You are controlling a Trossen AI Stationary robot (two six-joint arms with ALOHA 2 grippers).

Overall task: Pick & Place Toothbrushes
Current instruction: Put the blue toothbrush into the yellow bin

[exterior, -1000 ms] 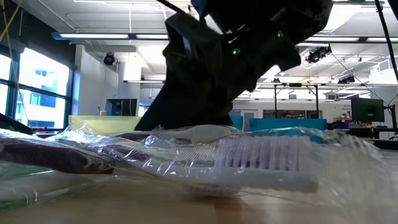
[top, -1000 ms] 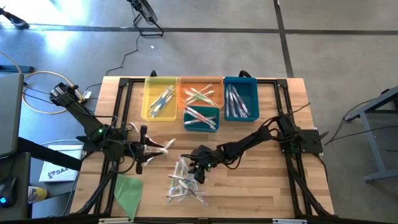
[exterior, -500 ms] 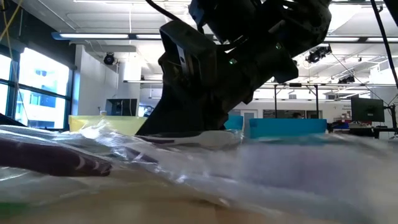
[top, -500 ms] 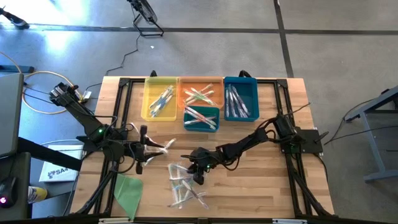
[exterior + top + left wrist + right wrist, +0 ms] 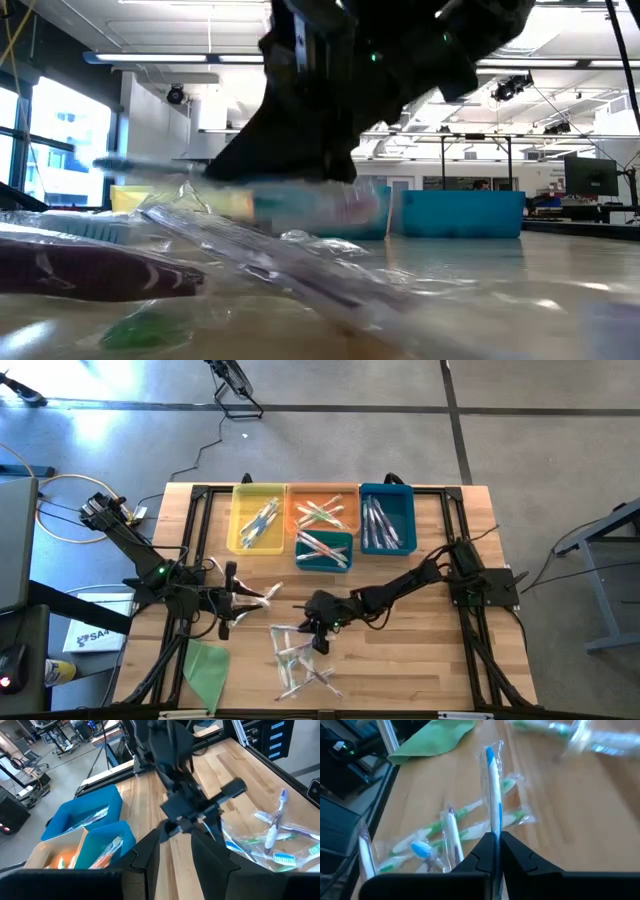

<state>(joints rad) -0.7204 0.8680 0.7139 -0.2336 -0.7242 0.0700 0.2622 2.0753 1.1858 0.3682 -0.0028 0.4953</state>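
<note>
Toothbrushes (image 5: 300, 660), clear-wrapped, with green and blue accents: I count a loose heap on the wooden table (image 5: 420, 660), near edge, middle. One blue-headed toothbrush (image 5: 492, 805) I see clenched between the fingertips of my right gripper (image 5: 496, 840), lifted clear of the heap and pointing away from the wrist. That gripper (image 5: 318, 635) hangs just over the heap's far side. More toothbrushes already lie in the four bins at the far edge: yellow bin (image 5: 258, 518), orange bin (image 5: 322, 510), small teal bin (image 5: 323, 550), blue bin (image 5: 387, 518). My left gripper (image 5: 232, 600) waits left of the heap, holding nothing between its fingers. Green cloth (image 5: 206, 668), flat, sits at the near left corner, apart from the heap.
</note>
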